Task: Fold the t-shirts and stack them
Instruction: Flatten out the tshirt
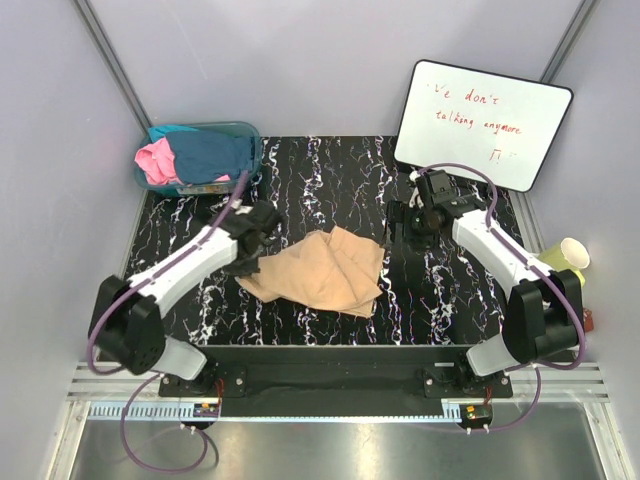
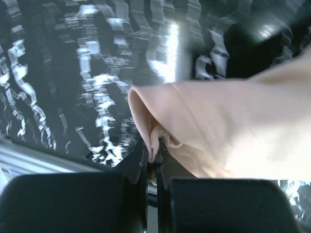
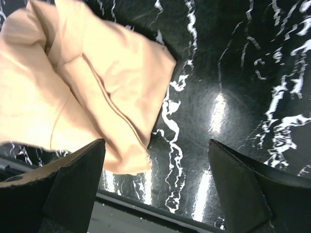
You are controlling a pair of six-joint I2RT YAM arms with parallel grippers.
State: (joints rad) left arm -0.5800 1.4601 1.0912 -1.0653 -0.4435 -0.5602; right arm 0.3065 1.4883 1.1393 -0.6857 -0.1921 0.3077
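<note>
Fold step: tan t-shirt (image 1: 325, 270) rumpled mid-table, left gripper (image 2: 154, 160) on its edge.
Left gripper clenched on a cloth fold; right gripper (image 3: 155, 145) spread wide, holding nothing, above the shirt's right corner. Far left: tub (image 1: 250, 135) holding pink t-shirt (image 1: 155, 160) and teal-blue t-shirt (image 1: 210, 155). Far right: whiteboard (image 1: 485, 120), apparently reading "we don't talking anymore".
</note>
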